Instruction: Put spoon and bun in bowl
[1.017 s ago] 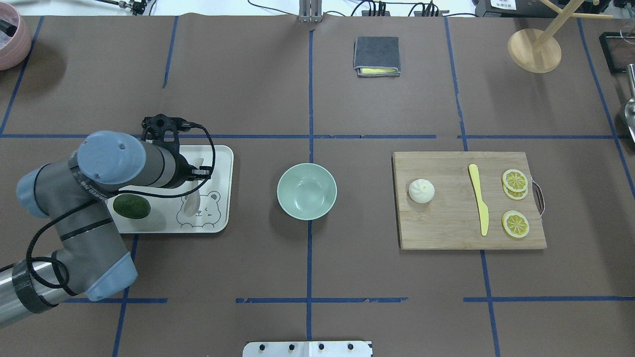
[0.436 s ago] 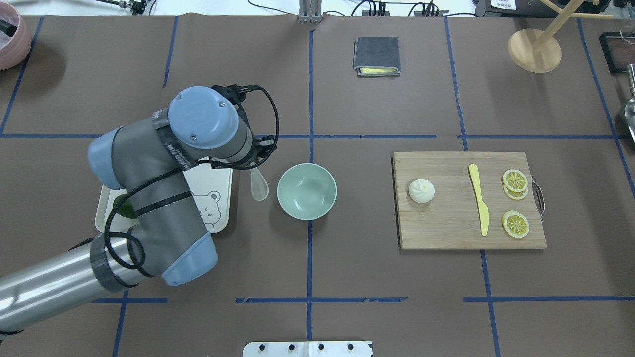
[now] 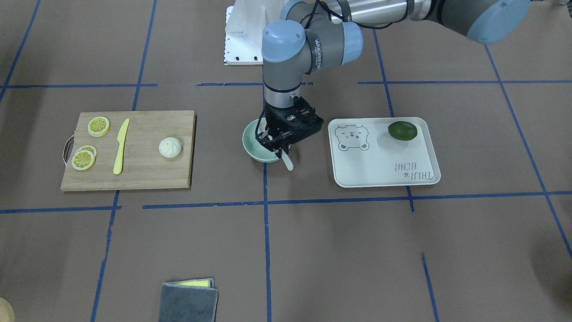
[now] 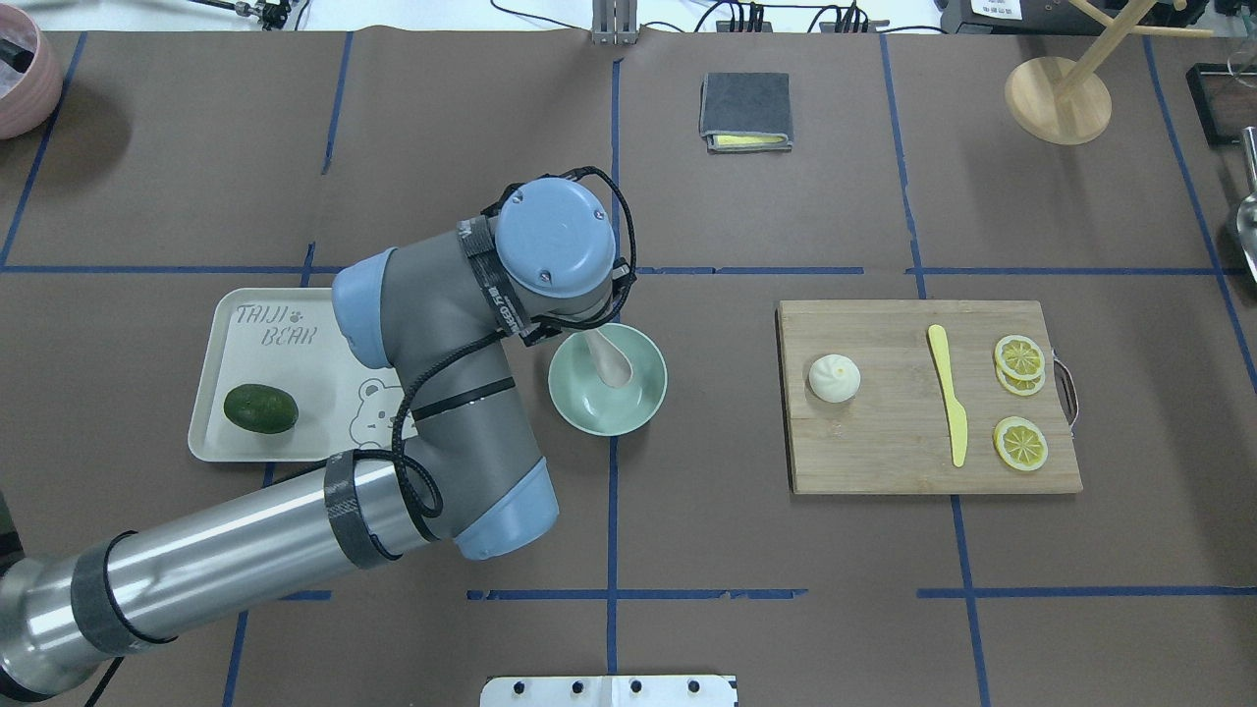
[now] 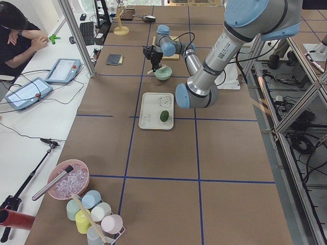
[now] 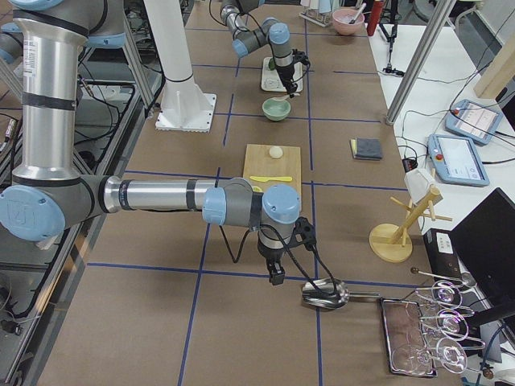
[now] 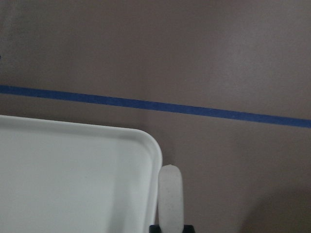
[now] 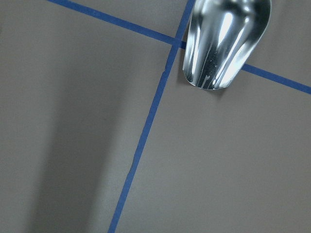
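Note:
The pale mint-green bowl (image 4: 628, 412) stands at the table's middle, also in the front view (image 3: 252, 145). My left gripper (image 3: 281, 150) is shut on the off-white spoon (image 4: 611, 363) and holds it tilted over the bowl. Its scoop hangs inside the rim, and one end sticks out past the fingers (image 3: 288, 162). The left wrist view shows that end (image 7: 171, 199). The white pleated bun (image 4: 834, 378) lies on the wooden board (image 4: 884, 452), right of the bowl. My right gripper (image 6: 276, 279) is far off by a metal scoop (image 6: 326, 293); it is empty, but I cannot tell whether it is open or shut.
The white bear-print tray (image 4: 295, 447) with an avocado (image 4: 260, 408) lies left of the bowl. On the board are a yellow knife (image 4: 949, 393) and lemon slices (image 4: 1019, 355). A grey cloth (image 4: 746, 110) and a wooden stand (image 4: 1058, 98) are at the back.
My left arm has swung right from the tray to the bowl, carrying the spoon. The spoon was beside the bowl 0.4 s ago and is now over it.

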### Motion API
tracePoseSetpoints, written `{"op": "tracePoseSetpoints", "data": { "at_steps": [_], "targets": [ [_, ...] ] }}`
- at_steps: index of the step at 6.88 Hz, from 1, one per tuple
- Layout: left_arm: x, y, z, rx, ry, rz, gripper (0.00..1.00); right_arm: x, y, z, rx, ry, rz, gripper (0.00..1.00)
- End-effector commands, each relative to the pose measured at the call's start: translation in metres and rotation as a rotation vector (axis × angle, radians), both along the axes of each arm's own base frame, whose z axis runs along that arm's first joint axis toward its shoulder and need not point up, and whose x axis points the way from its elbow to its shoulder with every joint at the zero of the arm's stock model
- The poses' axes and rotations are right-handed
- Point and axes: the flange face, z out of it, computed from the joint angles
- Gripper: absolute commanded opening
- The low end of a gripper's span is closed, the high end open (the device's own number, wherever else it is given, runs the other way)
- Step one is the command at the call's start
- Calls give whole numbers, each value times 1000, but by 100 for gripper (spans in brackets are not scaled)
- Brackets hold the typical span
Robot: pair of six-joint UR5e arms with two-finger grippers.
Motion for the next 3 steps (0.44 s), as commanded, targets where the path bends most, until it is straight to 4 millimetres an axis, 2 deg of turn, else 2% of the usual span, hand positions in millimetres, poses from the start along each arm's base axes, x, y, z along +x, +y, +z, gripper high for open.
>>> {"op": "tracePoseSetpoints", "data": {
  "at_steps": [1, 2, 3],
  "targets": [
    [17, 15, 4, -10, -8, 6, 0, 0, 1, 1, -1, 0, 0, 100],
    [17, 16, 3, 0, -10, 17, 16, 0, 1, 1, -3, 0, 0, 100],
    [17, 16, 4, 7, -15, 23, 38, 0, 0, 1, -3, 0, 0, 100]
  ]
}}
